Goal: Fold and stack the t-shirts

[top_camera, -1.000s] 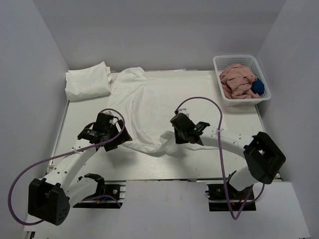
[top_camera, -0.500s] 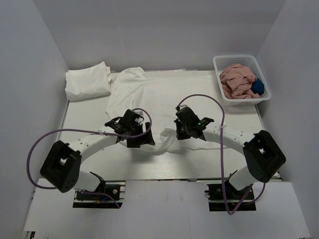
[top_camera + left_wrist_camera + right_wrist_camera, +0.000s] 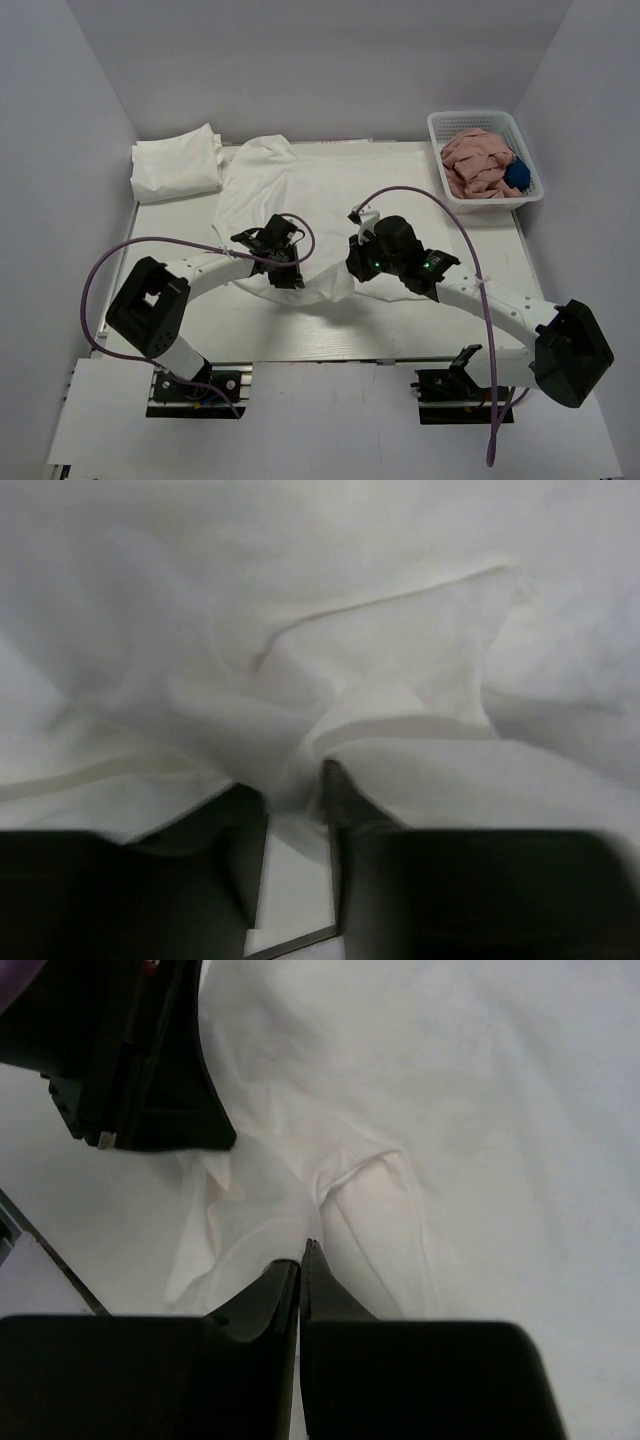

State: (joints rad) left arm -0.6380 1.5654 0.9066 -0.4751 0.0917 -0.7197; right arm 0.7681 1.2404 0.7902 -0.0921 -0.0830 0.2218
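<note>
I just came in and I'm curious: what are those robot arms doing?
The robot is working on a white t-shirt spread on the table. The right gripper is shut, pinching its near edge, and the left gripper has a fold of it between its fingers. One folded shirt already lies at the far left corner.

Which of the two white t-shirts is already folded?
The t-shirt in the far left corner: it is a thick, compact bundle. The other t-shirt lies spread out and wrinkled across the middle.
</note>
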